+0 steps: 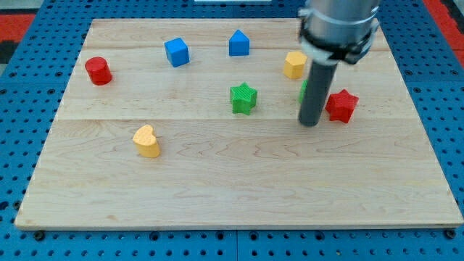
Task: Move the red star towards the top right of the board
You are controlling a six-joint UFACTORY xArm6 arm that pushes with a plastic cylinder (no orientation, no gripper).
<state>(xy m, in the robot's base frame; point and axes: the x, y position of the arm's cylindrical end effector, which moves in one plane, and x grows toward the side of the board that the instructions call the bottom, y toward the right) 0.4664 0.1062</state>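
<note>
The red star (341, 106) lies on the wooden board (232, 181) at the view's right, a little above mid-height. My tip (310, 123) rests on the board just left of the red star, close to it and slightly lower. The rod hides most of a green block (303, 91), whose shape I cannot tell. Whether the tip touches the star cannot be told.
A yellow hexagonal block (294, 64) sits up and left of the rod. A green star (243, 98) lies near the centre. A blue cube (176, 51) and a blue house-shaped block (238, 43) sit near the top. A red cylinder (98, 70) is at left, a yellow heart (146, 141) lower left.
</note>
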